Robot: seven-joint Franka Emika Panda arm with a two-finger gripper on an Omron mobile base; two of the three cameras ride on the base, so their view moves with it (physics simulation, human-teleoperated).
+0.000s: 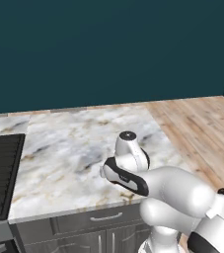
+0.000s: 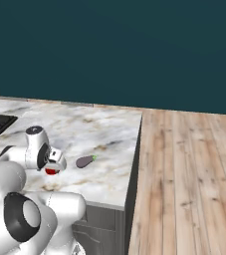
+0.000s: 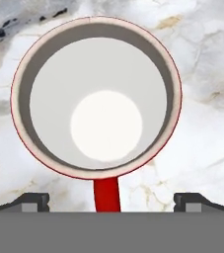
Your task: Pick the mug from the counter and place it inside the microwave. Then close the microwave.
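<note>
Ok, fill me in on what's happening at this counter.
The white arm has its pincer open directly above the red mug, looking straight down into its empty white inside. The mug stands upright on the marble counter, not gripped yet. A small eggplant lies beside it on the counter, apart from it.

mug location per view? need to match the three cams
Left base view: mug hidden behind the arm's wrist, near the counter's front edge.
Right base view: mug, a red sliver under the hand, left of the eggplant.
Hand view: mug upright, seen from straight above, red handle toward the bottom.
Shared landmark: the veined marble counter.
</note>
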